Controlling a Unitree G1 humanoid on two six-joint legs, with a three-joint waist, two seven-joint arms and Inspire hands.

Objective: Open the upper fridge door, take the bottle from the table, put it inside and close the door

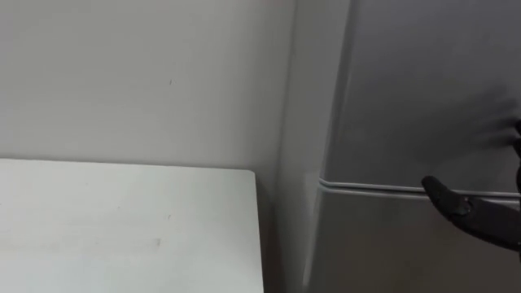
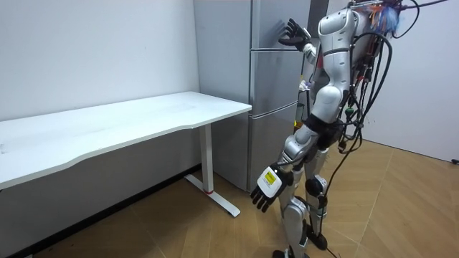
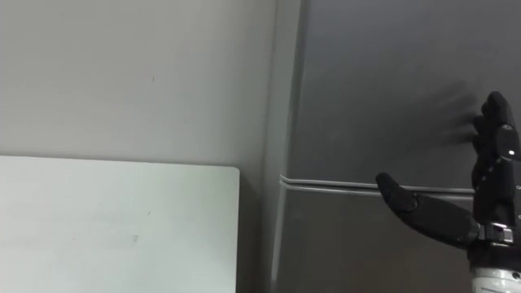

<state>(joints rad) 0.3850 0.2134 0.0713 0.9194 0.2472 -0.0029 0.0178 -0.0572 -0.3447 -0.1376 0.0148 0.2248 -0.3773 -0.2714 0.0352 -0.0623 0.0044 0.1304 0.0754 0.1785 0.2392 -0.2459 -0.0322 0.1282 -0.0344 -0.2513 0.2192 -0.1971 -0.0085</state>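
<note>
The fridge (image 2: pixel 271 86) stands upright by the wall (image 1: pixel 146 73), long axis vertical, all three doors closed, front facing the robot directly before it. The white counter (image 2: pixel 143 118) sits just beside its flank. The room view shows the left hand (image 2: pixel 267 190) hanging by the thigh, fingers relaxed, empty. The eye views give the right hand (image 3: pixel 492 203) raised before the upper door (image 3: pixel 383 81), fingers spread, holding nothing, thumb level with a horizontal seam (image 3: pixel 326 183) between the doors. Whether it touches the door cannot be determined.

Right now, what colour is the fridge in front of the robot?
The fridge is plain silver-grey, seen best in the room view.
</note>
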